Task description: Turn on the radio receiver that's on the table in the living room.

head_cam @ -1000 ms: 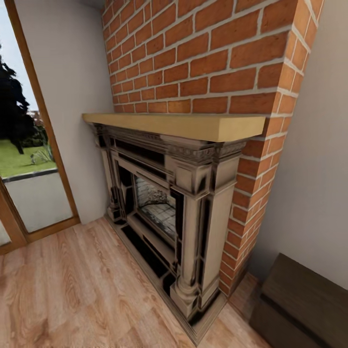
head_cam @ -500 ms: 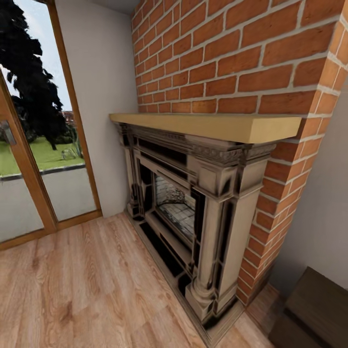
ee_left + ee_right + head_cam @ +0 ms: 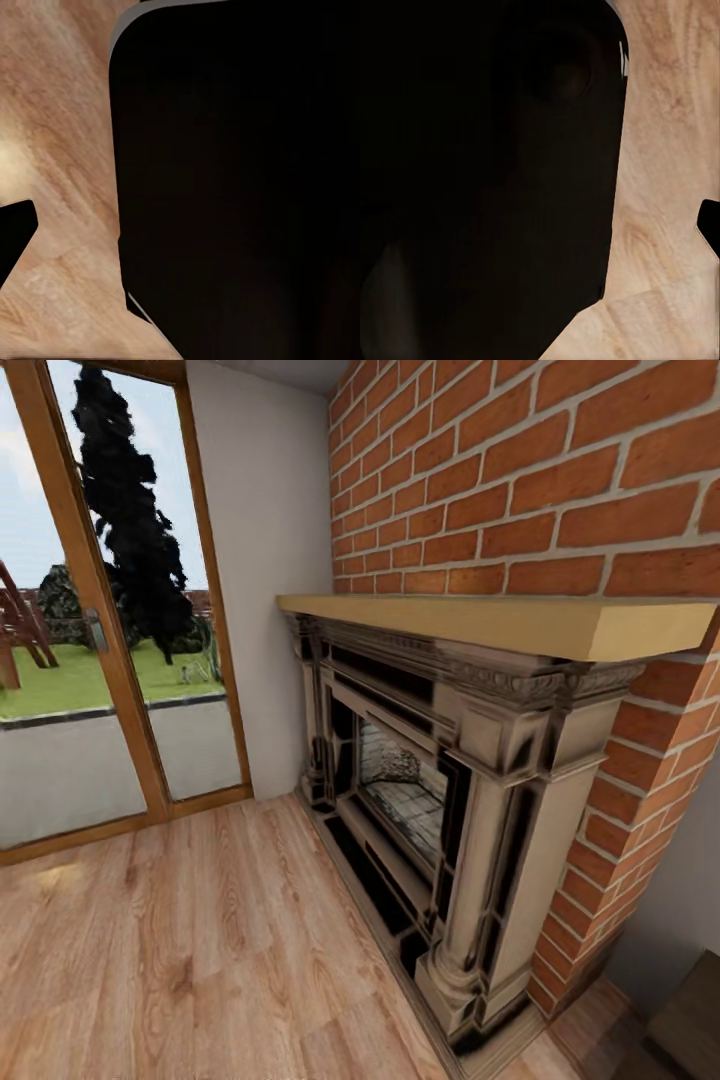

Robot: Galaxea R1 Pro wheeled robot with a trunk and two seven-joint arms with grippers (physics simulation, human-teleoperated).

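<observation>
The radio receiver and the grey-topped table are out of view. The head view looks at a corner of the room with a light wood plank floor (image 3: 180, 960). In the left wrist view a large black body (image 3: 240, 180) hangs over the plank floor (image 3: 67, 150), with a small dark tip (image 3: 11, 240) at the frame's edge. The right wrist view has a similar black mass (image 3: 487, 165) and a dark tip (image 3: 711, 225) over the floor. Neither view lets me tell how the fingers stand.
An ornate cream and black fireplace (image 3: 450, 780) with a pale wooden mantel (image 3: 520, 622) juts from a red brick chimney wall (image 3: 540, 470) on the right. A wood-framed glass door (image 3: 90, 640) to a garden stands on the left. A dark cabinet corner (image 3: 690, 1020) sits at bottom right.
The camera has swung left: the fireplace has slid to the right in the picture, more of the glass door shows, and the dark cabinet has nearly left the frame.
</observation>
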